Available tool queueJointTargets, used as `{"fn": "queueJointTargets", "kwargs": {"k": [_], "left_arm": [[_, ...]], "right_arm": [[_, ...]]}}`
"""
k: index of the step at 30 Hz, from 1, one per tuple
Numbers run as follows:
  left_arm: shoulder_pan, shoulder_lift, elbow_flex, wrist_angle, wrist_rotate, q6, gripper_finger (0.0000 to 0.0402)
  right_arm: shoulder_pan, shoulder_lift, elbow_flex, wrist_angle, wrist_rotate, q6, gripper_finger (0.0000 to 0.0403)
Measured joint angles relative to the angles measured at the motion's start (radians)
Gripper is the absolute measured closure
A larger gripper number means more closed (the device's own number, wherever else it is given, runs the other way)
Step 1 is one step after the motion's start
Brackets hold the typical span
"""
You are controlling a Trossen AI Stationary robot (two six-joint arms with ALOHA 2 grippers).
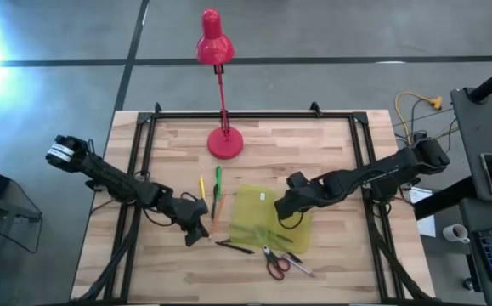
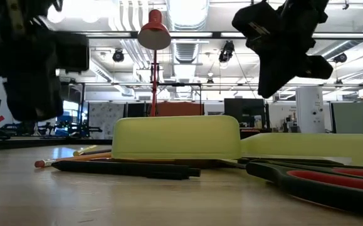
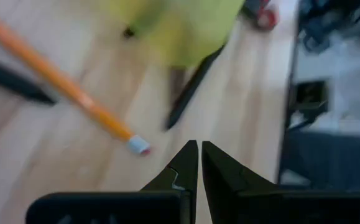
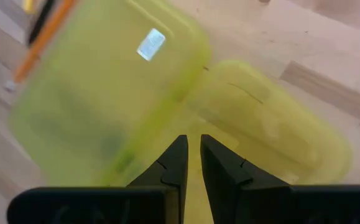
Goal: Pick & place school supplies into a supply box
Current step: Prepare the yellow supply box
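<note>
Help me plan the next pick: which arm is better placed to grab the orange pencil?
Left. The left gripper hovers beside the orange pencil; the right gripper is above the supply box.

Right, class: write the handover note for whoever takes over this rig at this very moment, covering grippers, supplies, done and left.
Left gripper: fingers shut, empty, above the table near the orange pencil.
Right gripper: fingers nearly shut, empty, over the supply box.
Supplies: yellow pencil, green pen and orange pencil lie left of the box; black pen and red-handled scissors lie on the near side of the box.
Done: none seen inside the box.
Left: pick up each item and place it in the box.
</note>
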Motion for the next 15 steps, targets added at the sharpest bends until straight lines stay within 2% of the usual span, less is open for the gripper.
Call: {"fn": "queueJointTargets", "kwargs": {"k": [6, 11, 15], "left_arm": [[-0.079, 0.001, 0.055, 0.003, -0.199, -0.133, 0.0396], [-0.097, 0.039, 0.121, -0.018, -0.219, -0.147, 0.0396], [-0.101, 0.108, 0.192, -0.089, -0.218, -0.185, 0.0396]], "right_arm": [[-0.005, 0.035, 0.035, 0.000, 0.001, -0.119, 0.0364], [-0.014, 0.045, 0.045, 0.000, 0.114, -0.141, 0.0364], [-0.053, 0.048, 0.031, 0.000, 0.065, -0.167, 0.0364]]}}
